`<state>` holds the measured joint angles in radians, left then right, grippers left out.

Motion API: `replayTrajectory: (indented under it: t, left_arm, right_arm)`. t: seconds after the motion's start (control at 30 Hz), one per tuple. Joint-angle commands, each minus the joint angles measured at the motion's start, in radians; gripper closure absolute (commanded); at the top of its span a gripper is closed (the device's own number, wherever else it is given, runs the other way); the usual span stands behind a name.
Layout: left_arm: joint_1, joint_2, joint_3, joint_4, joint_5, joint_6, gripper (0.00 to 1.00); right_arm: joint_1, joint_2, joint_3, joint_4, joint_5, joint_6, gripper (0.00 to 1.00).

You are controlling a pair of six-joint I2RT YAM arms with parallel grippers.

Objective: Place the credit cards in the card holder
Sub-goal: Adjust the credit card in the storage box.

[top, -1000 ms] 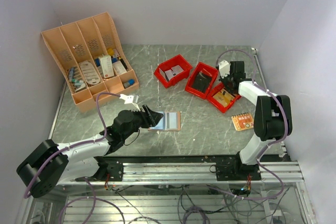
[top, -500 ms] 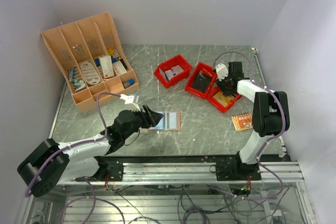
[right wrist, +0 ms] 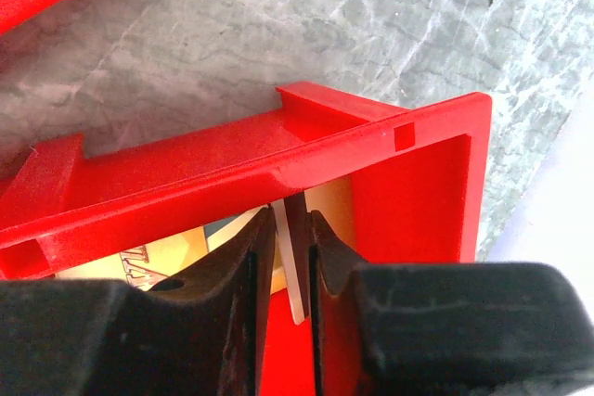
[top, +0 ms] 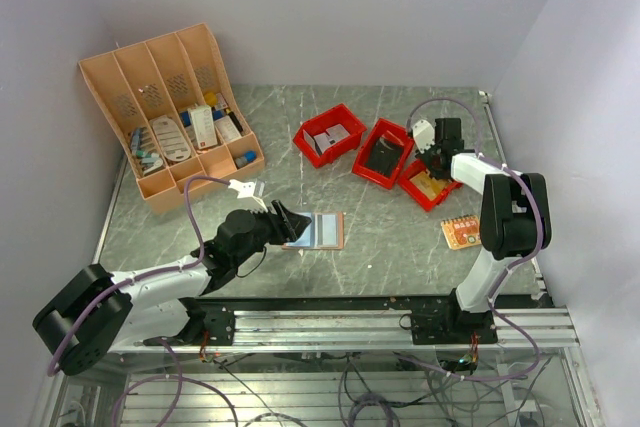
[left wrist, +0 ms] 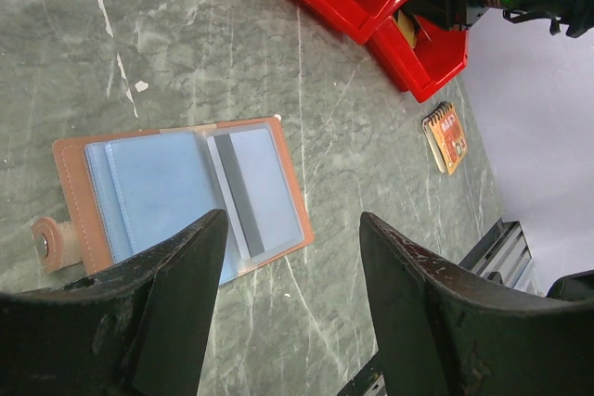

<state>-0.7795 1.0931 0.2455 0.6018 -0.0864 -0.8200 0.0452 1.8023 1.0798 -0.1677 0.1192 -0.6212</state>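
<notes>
The left arm [top: 150,287] and the right arm [top: 497,209] share white link shells, bulky black joint housings (two small green lights glow on the right one's), looping lilac-grey cables, a white block at each wrist, and matte black, wedge-shaped fingers [left wrist: 445,322] with scuffed edges.

Tan card holder [left wrist: 176,197] lies open flat (clear blue sleeves showing).

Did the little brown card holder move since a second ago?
No. The card holder lies open on the same spot of the table, just as far from the small orange notebook.
</notes>
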Motion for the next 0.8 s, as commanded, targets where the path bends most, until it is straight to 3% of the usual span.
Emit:
replayTrajectory:
  t: [0.0, 0.77]
  left_arm:
    - [0.008, 0.000, 0.004, 0.043, -0.007, 0.004, 0.30]
    - [0.009, -0.010, -0.005, 0.036, -0.012, -0.001, 0.30]
  right_arm:
    - [-0.005, -0.028, -0.016, 0.066, 0.049, -0.022, 0.81]
    - [-0.052, 0.003, 0.025, 0.088, 0.059, -0.023, 0.86]
